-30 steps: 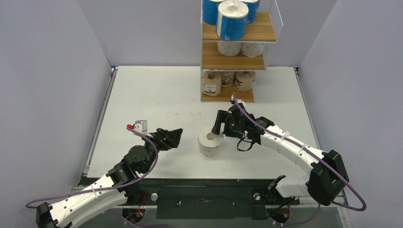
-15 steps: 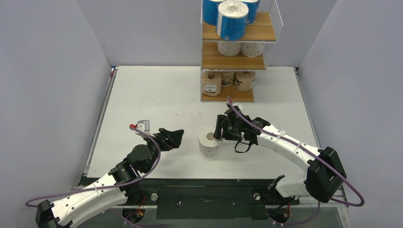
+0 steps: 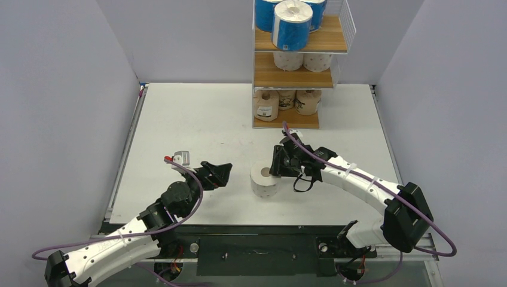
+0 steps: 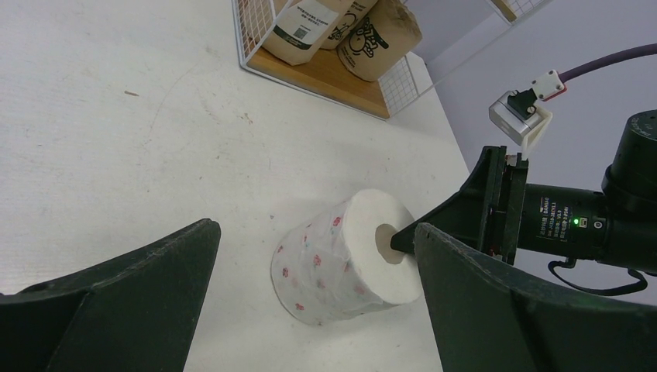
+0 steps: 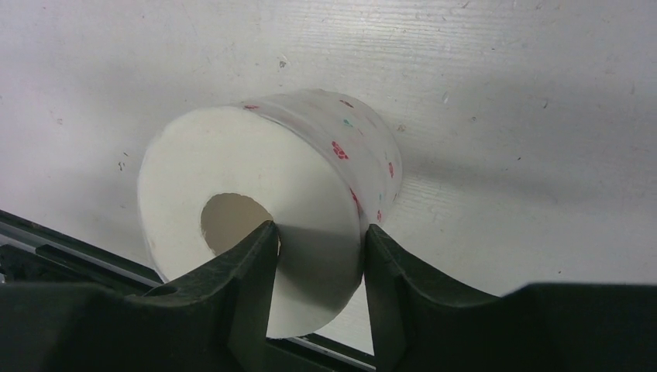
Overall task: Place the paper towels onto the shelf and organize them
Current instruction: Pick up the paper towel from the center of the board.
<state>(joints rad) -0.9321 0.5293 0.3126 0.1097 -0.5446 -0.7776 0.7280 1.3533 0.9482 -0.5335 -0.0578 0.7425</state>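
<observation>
Status:
- Dotted roll [image 3: 265,179] is standing on end on the desk [image 3: 197,125], core hole facing up, near the front edge and between the two arms. It's well short of the shelf [image 3: 332,39].
- Right hand [image 3: 274,171] is reaching in from the roll's right side and pinching the roll wall. Right wrist view shows one finger [image 5: 256,256] sitting just inside the core hole and the other finger [image 5: 380,256] pressing on the outer wrap. Both are looking in contact with the paper.
- Left wrist view agrees: a black fingertip is poking into the core from the far side.
- Left hand [image 3: 222,173] is hanging just left of the roll with its jaws spread wide and nothing between them. It's pointing at the roll but staying apart from it.
- Shelf is standing at the far edge of the desk, behind the right arm.
  - Top tier is carrying blue rolls [image 3: 292,24], with one up front right at the board edge.
  - Middle tier is carrying two white rolls [image 3: 289,60] side by side.
  - Bottom tier is carrying brown kraft rolls [image 3: 266,104], the left one showing a white label.
- Can't tell if the dotted roll is lifting off the desk; its base is looking seated in the top view.
</observation>
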